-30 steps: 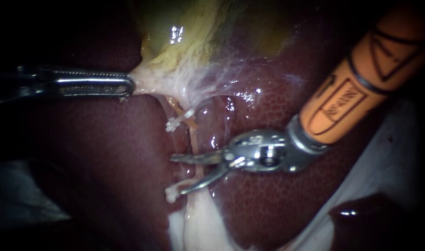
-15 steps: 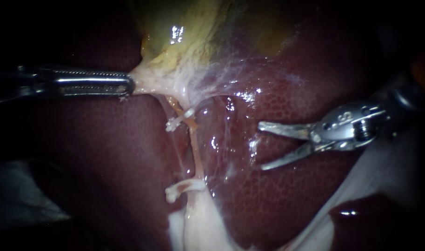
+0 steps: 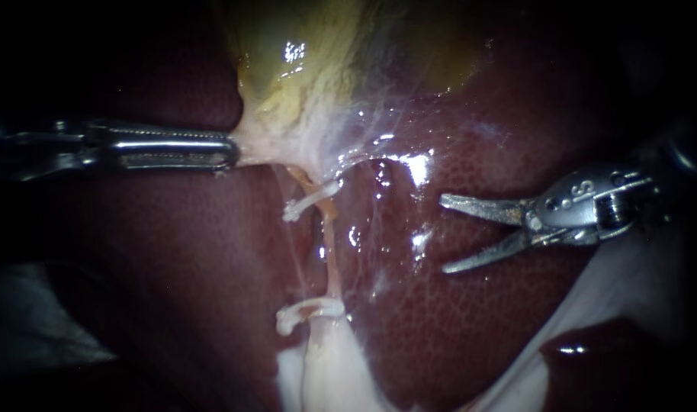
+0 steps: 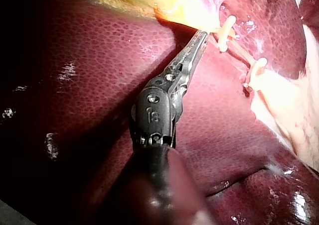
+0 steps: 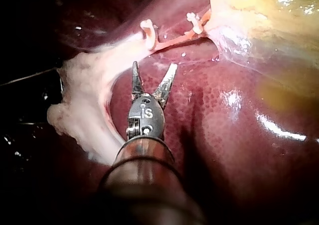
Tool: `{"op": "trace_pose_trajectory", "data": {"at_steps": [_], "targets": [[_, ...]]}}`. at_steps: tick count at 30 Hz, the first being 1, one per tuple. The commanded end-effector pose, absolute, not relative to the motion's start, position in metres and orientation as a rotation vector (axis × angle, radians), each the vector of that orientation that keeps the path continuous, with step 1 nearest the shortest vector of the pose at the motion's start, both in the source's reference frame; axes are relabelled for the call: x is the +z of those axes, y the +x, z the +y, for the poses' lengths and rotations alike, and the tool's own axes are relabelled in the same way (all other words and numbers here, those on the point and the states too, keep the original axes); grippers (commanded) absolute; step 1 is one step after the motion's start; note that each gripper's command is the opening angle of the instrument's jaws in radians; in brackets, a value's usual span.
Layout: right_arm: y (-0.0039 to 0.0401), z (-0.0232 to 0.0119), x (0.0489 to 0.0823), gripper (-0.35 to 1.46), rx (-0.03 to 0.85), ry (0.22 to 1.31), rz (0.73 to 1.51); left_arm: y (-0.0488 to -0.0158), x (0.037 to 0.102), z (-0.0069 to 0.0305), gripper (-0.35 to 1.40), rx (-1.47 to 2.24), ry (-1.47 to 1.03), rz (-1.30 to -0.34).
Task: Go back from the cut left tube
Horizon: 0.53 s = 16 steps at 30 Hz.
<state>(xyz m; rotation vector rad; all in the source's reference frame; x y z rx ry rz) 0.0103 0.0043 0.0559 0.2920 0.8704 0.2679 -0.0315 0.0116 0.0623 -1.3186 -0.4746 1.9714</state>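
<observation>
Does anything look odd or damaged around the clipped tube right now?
One oddity: the tube between the upper clip and lower clip looks unbroken in every view, with no cut gap. The right instrument hangs clear, jaws open.

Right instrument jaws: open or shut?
Open. The right instrument shows a clear gap between its jaws, with nothing gripped, over bare liver.

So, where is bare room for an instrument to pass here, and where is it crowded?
Free: bare liver between the tube and the open jaws of the right instrument, and liver below the left instrument. Crowded: along the tube, between the upper clip and lower clip, and where the left instrument grips the gallbladder.
</observation>
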Motion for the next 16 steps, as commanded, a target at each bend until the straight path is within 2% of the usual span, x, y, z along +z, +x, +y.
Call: {"op": "trace_pose_trajectory", "data": {"at_steps": [1, 7, 16], "targets": [[0.0103, 0.0043, 0.0559, 1.45, 0.267, 0.294, 0.871, -0.0318, 0.0627, 0.0115, -0.35, 1.975, -1.313, -0.474], [0.0103, 0.0043, 0.0560, 1.45, 0.266, 0.296, 0.873, -0.0328, 0.0642, 0.0110, -0.35, 1.990, -1.309, -0.480], [0.0103, 0.0043, 0.0561, 1.45, 0.263, 0.303, 0.876, -0.0325, 0.0642, 0.0111, -0.35, 1.990, -1.309, -0.483]]}}
